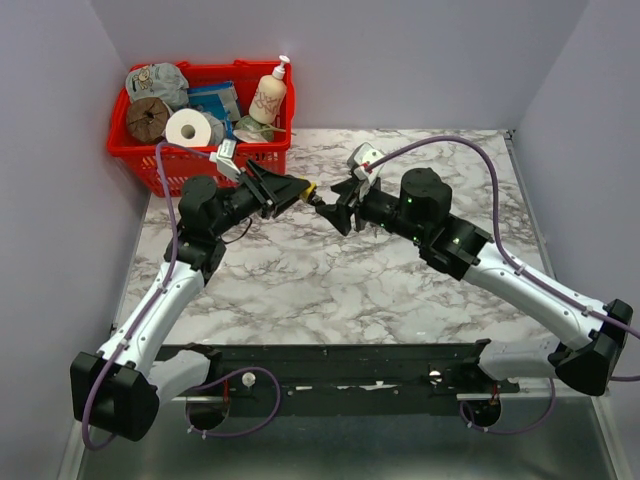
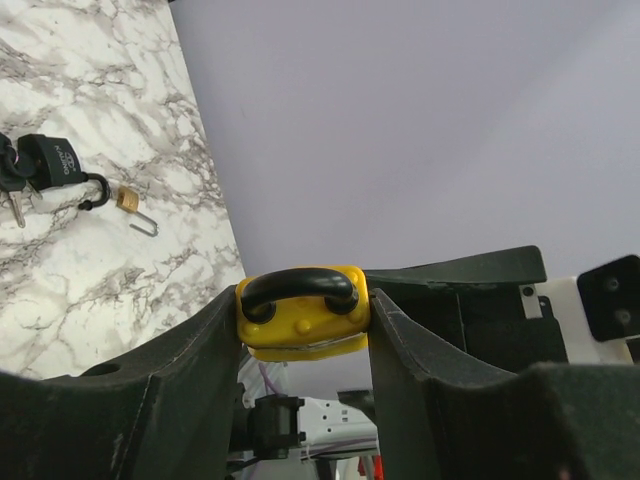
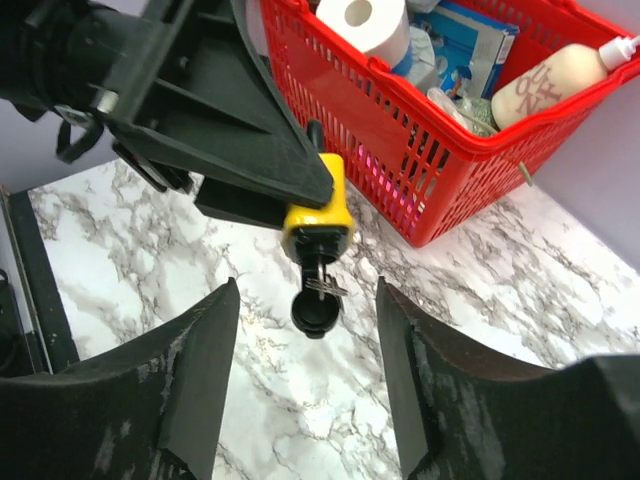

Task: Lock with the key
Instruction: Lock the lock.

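Note:
My left gripper (image 1: 298, 189) is shut on a yellow padlock (image 1: 309, 188) with a black shackle and holds it in the air above the table's middle. In the left wrist view the padlock (image 2: 302, 318) is clamped between both fingers. A key with a round black head (image 3: 316, 308) sticks out of the padlock's (image 3: 317, 210) keyhole, with a small key ring on it. My right gripper (image 1: 333, 208) is open in the right wrist view (image 3: 306, 290). Its fingers stand on either side of the key head without touching it.
A red basket (image 1: 137, 158) with a toilet roll, lotion bottle and other items stands at the back left, close behind the left gripper; it also shows in the right wrist view (image 3: 420, 190). A black padlock (image 2: 55, 160) with keys and a small brass padlock (image 2: 127, 198) lie on the marble table (image 1: 330, 300).

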